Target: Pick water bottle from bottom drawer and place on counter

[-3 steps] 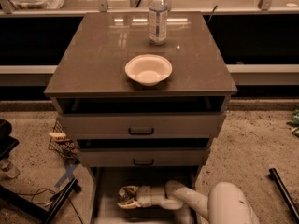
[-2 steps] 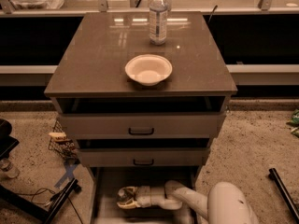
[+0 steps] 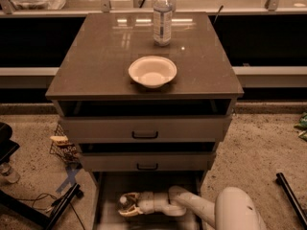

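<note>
The bottom drawer (image 3: pixel 108 198) is pulled open below the two upper drawers. My arm (image 3: pixel 192 206) reaches into it from the right, and my gripper (image 3: pixel 126 205) lies low over the drawer floor at its left-middle. A small pale round cap (image 3: pixel 123 201) shows at the gripper's tip and looks like the water bottle's. The rest of the bottle is hidden by the gripper. The glossy grey-brown counter (image 3: pixel 96 61) tops the cabinet.
A white bowl (image 3: pixel 152 71) sits mid-counter, and a taller labelled bottle (image 3: pixel 162 16) stands behind it. The two upper drawers (image 3: pixel 145 128) are slightly open. A wire basket (image 3: pixel 64 147) and black stand legs (image 3: pixel 57 207) are on the floor at left.
</note>
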### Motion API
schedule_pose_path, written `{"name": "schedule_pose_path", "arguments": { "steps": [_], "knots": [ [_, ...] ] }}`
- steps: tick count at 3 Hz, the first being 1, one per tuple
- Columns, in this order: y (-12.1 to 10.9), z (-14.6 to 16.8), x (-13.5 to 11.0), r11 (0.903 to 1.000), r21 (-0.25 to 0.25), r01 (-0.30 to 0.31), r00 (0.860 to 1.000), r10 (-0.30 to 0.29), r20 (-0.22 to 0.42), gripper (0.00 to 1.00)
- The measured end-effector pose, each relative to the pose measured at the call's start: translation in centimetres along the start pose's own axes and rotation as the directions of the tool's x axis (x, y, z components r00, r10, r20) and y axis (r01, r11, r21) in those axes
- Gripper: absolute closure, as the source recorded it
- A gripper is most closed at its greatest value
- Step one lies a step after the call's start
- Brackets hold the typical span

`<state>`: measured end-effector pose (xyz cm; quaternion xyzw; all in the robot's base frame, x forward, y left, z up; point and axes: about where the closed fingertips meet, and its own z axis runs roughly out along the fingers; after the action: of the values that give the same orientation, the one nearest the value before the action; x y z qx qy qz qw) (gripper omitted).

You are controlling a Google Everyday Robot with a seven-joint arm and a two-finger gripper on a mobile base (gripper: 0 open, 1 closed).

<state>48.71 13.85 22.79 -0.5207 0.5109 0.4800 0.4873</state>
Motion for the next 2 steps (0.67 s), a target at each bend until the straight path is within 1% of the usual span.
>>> {"name": "schedule_pose_path", "arguments": {
  "steps": [1,2],
  "knots": [
    [-0.5,-0.8,-3.7,0.9992,0.041,0.005,1.000,-0.005,0.014,1.00],
    [-2.2,-4.1,-11.7,0.9843,0.171,0.041,0.999,-0.035,-0.039,1.00]
  ]
}}
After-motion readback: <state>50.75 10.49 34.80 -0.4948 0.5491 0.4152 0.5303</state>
